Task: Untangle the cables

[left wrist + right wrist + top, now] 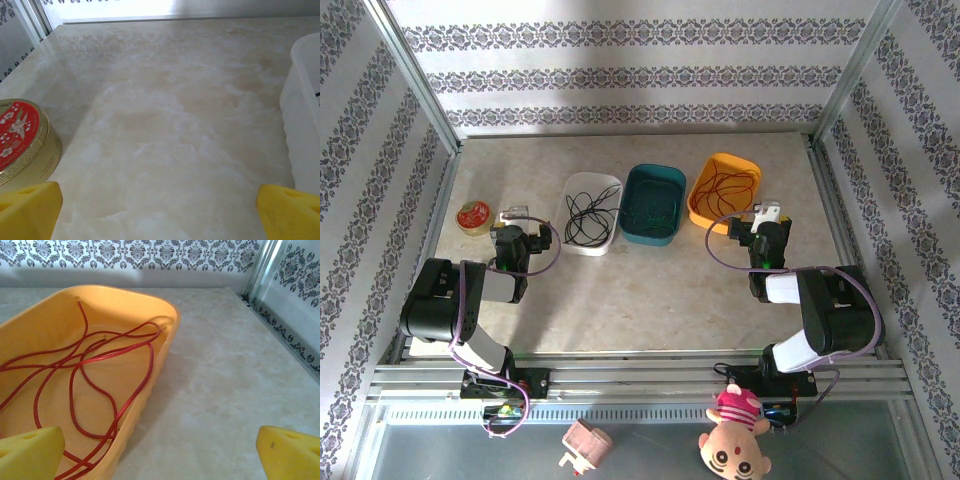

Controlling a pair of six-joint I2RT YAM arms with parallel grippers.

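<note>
The right gripper (160, 456) stands with its yellow fingertips (30, 452) spread wide over the marble table (225, 390), nothing between them. Ahead and to its left, a red cable (135, 395) lies in loose loops inside an orange tray (170, 315). A patterned wall (125, 255) runs beyond.

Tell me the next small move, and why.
Probably back the open right hand off the orange bin: red cable lies loose inside, black cable in the white bin, green cable in the teal bin, and the left hand is open and empty too.
</note>
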